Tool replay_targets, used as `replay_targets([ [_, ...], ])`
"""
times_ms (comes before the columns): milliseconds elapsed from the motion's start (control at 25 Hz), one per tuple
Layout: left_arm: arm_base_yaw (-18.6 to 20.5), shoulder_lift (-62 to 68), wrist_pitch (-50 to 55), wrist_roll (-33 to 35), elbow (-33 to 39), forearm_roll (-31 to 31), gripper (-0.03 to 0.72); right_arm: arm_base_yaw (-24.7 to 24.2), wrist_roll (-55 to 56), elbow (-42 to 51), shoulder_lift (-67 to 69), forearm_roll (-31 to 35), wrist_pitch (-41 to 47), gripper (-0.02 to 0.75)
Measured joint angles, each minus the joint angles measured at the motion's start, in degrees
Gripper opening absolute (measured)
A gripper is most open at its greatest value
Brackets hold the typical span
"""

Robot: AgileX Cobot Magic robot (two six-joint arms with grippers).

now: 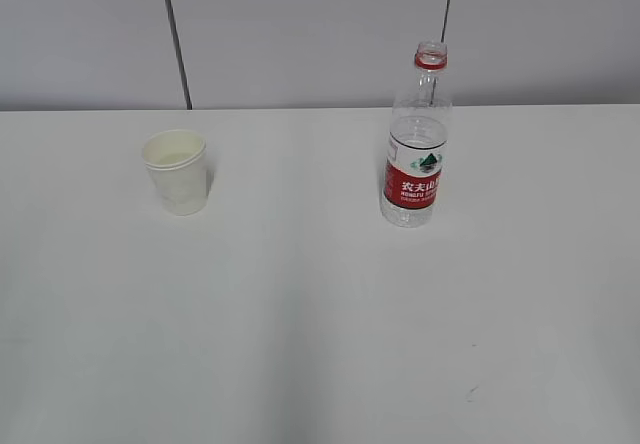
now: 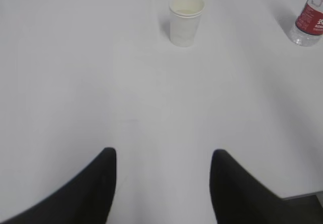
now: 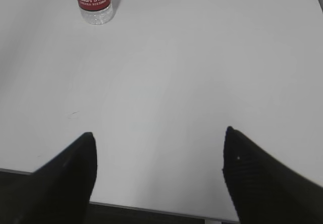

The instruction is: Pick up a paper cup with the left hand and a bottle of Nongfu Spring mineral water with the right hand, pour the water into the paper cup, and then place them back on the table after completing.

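The paper cup (image 1: 176,172) stands upright on the white tabletop (image 1: 320,324), toward the far edge on the left side, with no liquid visible in it. The bottle of Nongfu Spring mineral water (image 1: 417,139) stands upright well apart from it, also near the far edge and right of the middle; its neck is open, with only the red ring around it, and its red label faces the near edge. The clear water (image 1: 410,210) shows in the lower part of the bottle.

Neither arm shows in the exterior view. In the left wrist view the left end effector (image 2: 162,186) hangs over the near part of the tabletop, its black fingers (image 2: 96,183) partly spread with nothing between them, the cup far ahead. In the right wrist view the right end effector (image 3: 159,176) sits by the near edge, its fingers (image 3: 75,173) spread wider, holding nothing, with the bottle far ahead to its left.
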Motion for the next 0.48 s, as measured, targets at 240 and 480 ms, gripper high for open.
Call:
replay_targets([
  [240,0.73,0.00,-0.14,0.00,0.01,-0.05,0.375,0.00,0.00,0.13,-0.57,-0.45,-0.10,0.572],
  [480,3.48,0.00,-0.14,0.00,0.01,-0.04,0.375,0.00,0.00,0.13,-0.57,-0.92,-0.21,0.572],
])
